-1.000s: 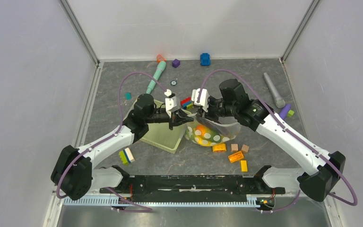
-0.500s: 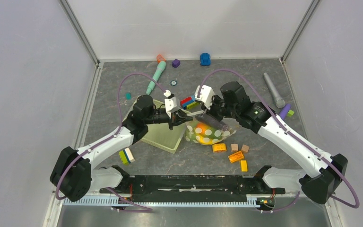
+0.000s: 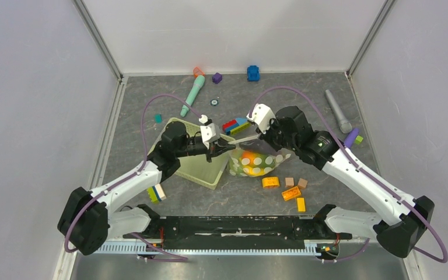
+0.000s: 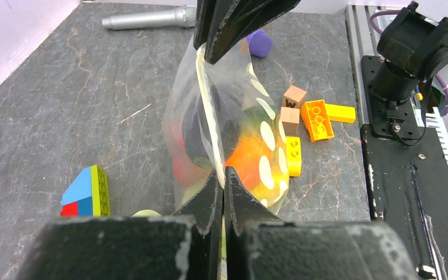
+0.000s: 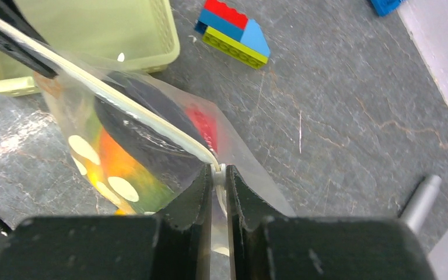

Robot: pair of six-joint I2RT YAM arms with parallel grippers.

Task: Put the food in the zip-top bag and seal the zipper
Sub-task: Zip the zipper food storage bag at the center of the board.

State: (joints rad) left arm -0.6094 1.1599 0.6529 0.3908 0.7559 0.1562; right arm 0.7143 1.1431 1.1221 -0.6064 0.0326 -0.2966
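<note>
The clear zip-top bag with white dots hangs between both grippers above the table. It also shows in the left wrist view and the right wrist view. Inside it lies the food: an orange-green mango, a dark eggplant and a red tomato. The whitish zipper runs taut from one gripper to the other, as the right wrist view also shows. My left gripper is shut on the zipper's left end. My right gripper is shut on its right end.
A pale green lattice basket sits under my left arm. Orange, yellow and tan blocks lie right of the bag. A red-blue-green brick stack lies behind it. A teal stick and a grey microphone lie farther back.
My right gripper has slid right along the zipper, away from my left gripper. The strip between them is now longer and taut, and the bag hangs more stretched.
</note>
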